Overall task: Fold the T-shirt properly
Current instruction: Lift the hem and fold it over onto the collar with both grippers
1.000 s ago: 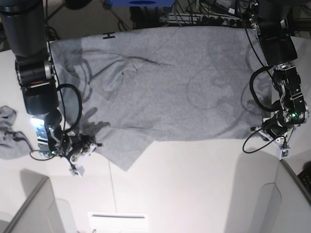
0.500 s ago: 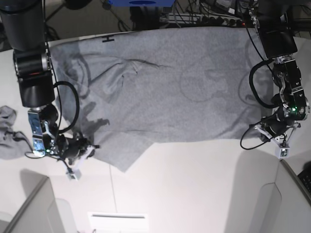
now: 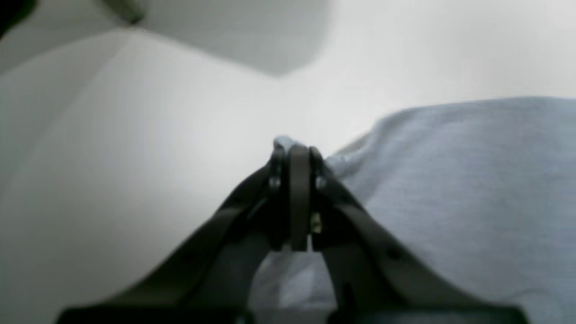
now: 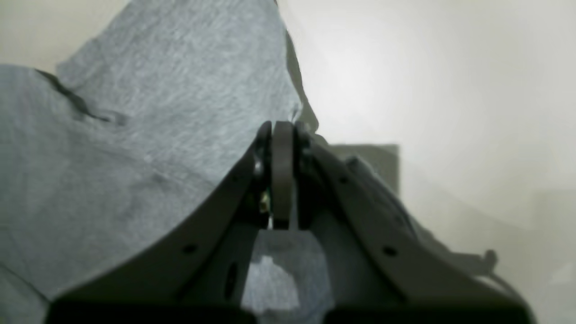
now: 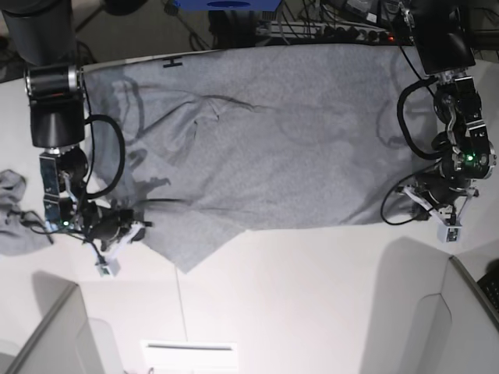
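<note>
The T-shirt (image 5: 265, 132) lies spread on the white table (image 5: 312, 296). Both the left gripper (image 3: 294, 150) and right gripper (image 4: 281, 130) are closed, pinching its near edge. A small grey cloth (image 5: 12, 214) lies far left

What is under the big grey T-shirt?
The white table shows all around the T-shirt, so the shirt lies spread on it. Anything else beneath is covered by the cloth. Each claw, left and right, pinches a shirt edge.
</note>
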`<act>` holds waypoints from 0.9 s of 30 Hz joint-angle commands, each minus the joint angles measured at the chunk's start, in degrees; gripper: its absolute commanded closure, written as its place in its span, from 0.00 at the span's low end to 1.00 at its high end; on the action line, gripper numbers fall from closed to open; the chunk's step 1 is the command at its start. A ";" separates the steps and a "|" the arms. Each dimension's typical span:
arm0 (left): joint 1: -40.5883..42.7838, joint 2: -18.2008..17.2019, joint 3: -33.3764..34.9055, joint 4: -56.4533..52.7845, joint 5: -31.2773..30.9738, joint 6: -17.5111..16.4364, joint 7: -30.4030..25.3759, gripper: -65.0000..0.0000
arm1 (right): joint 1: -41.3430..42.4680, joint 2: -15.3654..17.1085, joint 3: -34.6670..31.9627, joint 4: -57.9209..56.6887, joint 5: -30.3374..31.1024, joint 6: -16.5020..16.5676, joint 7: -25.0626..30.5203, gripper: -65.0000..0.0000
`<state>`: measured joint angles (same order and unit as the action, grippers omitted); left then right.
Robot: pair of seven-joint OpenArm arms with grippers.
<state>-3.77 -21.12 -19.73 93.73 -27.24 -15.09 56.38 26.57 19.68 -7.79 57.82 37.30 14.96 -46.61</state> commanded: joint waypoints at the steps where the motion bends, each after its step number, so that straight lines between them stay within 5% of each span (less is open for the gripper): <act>1: -0.58 -1.16 -0.36 1.08 -1.37 -0.16 -1.04 1.00 | 0.99 0.85 1.59 2.00 0.28 0.03 0.32 1.00; 27: 9.88 -2.83 -5.20 11.54 -3.22 -0.07 3.97 1.00 | -19.23 -0.21 21.29 31.63 0.37 0.03 -12.77 1.00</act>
<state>6.61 -22.90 -24.45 104.40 -30.20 -15.07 61.17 6.13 18.48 13.04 88.42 36.95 14.94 -60.47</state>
